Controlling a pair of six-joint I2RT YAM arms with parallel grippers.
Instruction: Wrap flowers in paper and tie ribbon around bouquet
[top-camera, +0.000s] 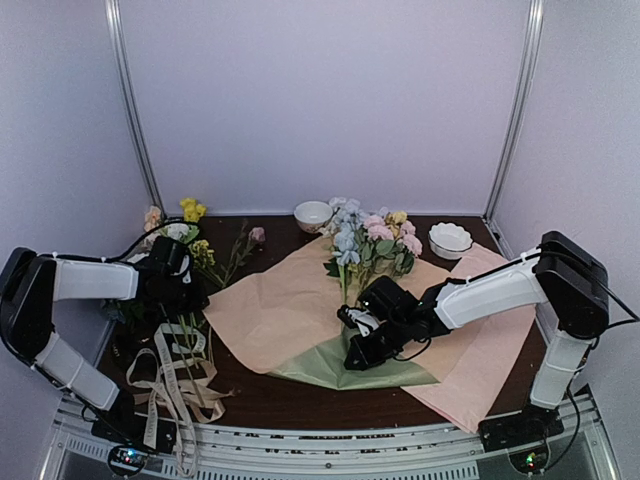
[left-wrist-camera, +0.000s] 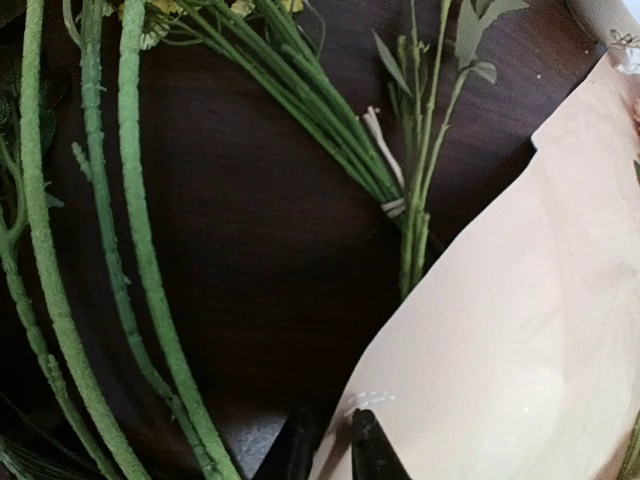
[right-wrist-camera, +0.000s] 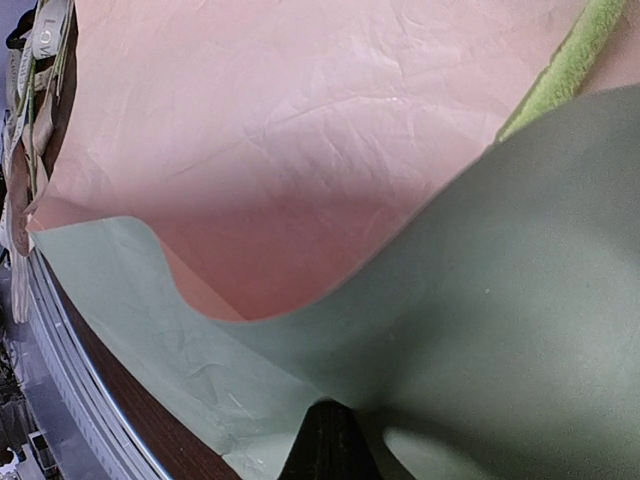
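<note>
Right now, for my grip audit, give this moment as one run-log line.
left fingers: closing on paper corner | right fingers: hold paper's near edge folded up | flowers: bunch lying on paper

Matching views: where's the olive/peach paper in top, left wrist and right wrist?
Top external: the paper lies mid-table, peach face up, with a green corner turned up at its near edge.
Left wrist: the paper fills the lower right, peach face only.
Right wrist: the paper fills most of the frame, peach above, green face curling across the bottom and right.
Shared landmark: the dark table, visible beside the sheet in all three.
</note>
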